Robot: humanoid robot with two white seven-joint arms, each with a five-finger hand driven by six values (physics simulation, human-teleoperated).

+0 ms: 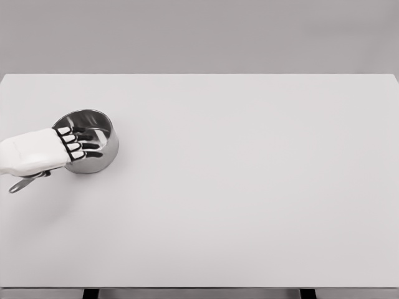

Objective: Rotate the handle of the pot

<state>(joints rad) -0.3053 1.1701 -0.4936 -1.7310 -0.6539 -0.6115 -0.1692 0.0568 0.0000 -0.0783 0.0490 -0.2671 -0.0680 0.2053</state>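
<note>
While the left hand (70, 144) lies spread over the pot (87, 141), gripping nothing, it should push its handle (26, 182) sideways gently.

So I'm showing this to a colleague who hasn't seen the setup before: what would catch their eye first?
Most likely the shiny steel pot at the left of the broad white table, the only object on it. The white left hand reaches in from the left edge, its dark-jointed fingers extended over the pot's open top. The pot's handle pokes out below the hand, towards the lower left.
</note>
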